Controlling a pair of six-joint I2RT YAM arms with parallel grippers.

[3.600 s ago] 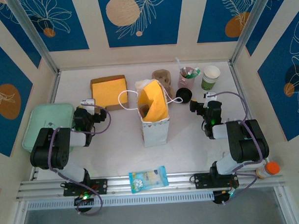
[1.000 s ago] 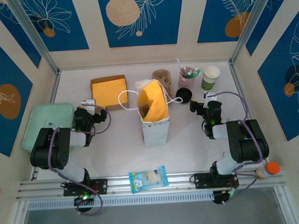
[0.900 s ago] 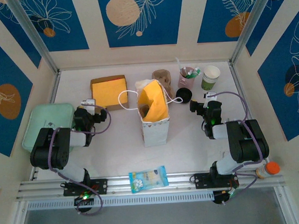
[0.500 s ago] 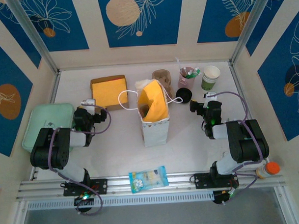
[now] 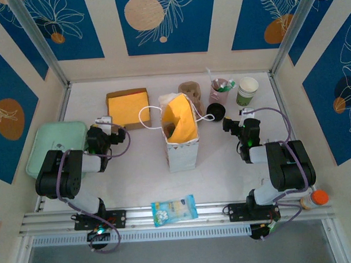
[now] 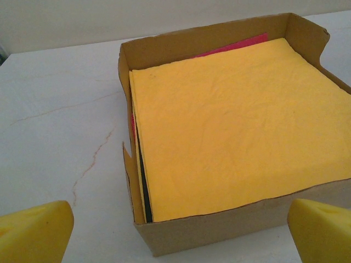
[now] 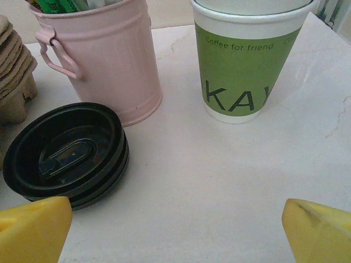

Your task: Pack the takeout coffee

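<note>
Left gripper [image 6: 175,233]: jaws spread apart, empty, facing the cardboard box [image 6: 164,241]. Right gripper [image 7: 175,233]: jaws spread apart, empty, facing the takeout coffee [image 7: 247,71] upright on the desk [image 7: 219,181].

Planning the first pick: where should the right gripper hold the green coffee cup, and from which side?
Probably the mid-wall of the green cup, approached level from the near side by the open right gripper: it stands upright, tapered, with a gap to the pink bucket.

My left arm [image 5: 61,173] and right arm [image 5: 286,165] are black, with fat rounded joints and a purple cable [image 5: 125,146] looping along each. Small green lights [image 5: 250,143] glow on them. My left hand [image 6: 178,235] and right hand [image 7: 175,230] end in blunt yellow fingertips [image 6: 33,233].
</note>
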